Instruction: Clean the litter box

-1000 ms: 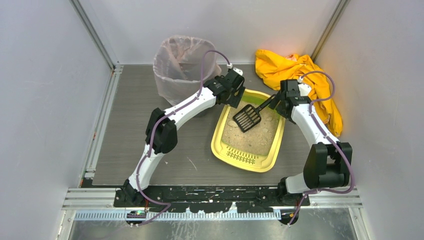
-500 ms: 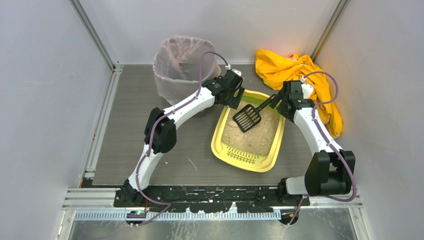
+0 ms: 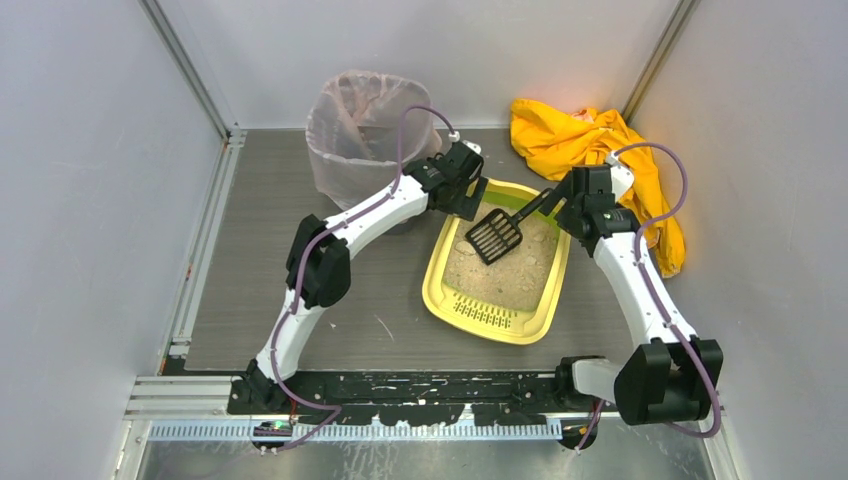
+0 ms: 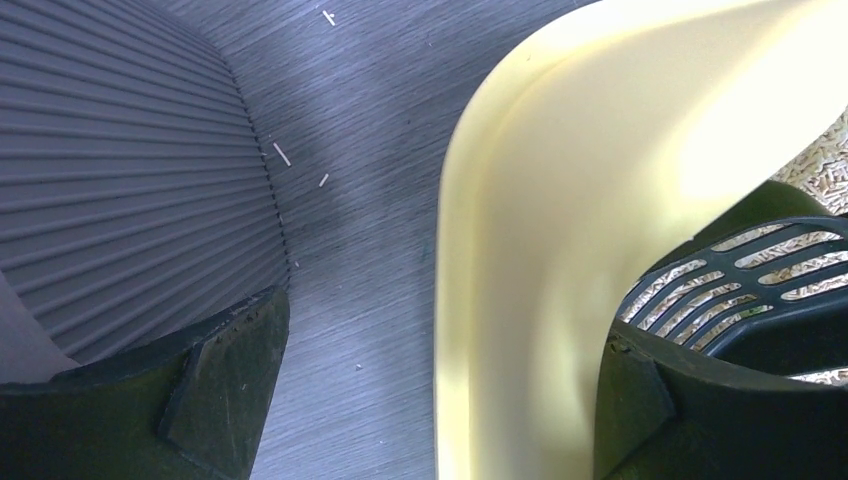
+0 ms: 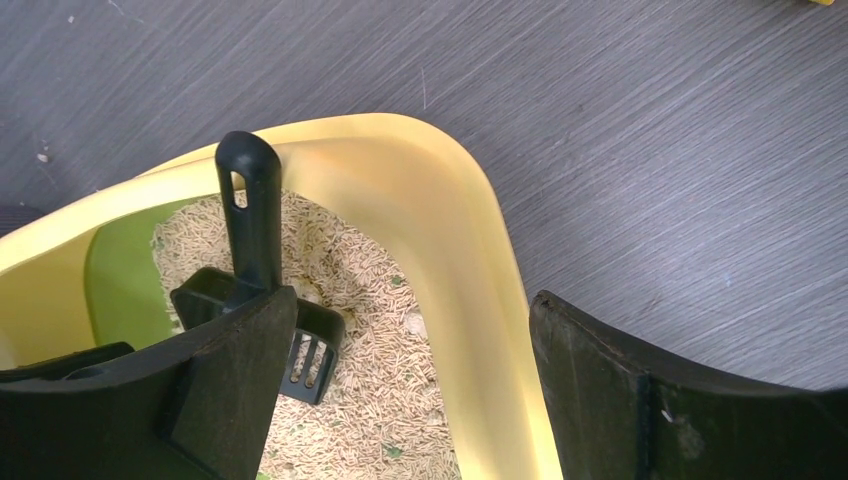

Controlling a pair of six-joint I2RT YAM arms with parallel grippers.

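Resting on grainy litter (image 3: 505,272), slotted black scoop (image 3: 495,236); glossy yellow litter box (image 3: 434,284)

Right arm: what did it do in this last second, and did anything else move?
The right arm's elbow swung out toward the near right corner, and the right gripper rose slightly, jaws open. The scoop, litter box and open left gripper stayed put.

Smooth glossy plastic litter box (image 4: 520,260)

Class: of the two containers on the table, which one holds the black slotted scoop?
The shallow yellow plastic litter tray; the tall bag-lined bin stands apart from the scoop.
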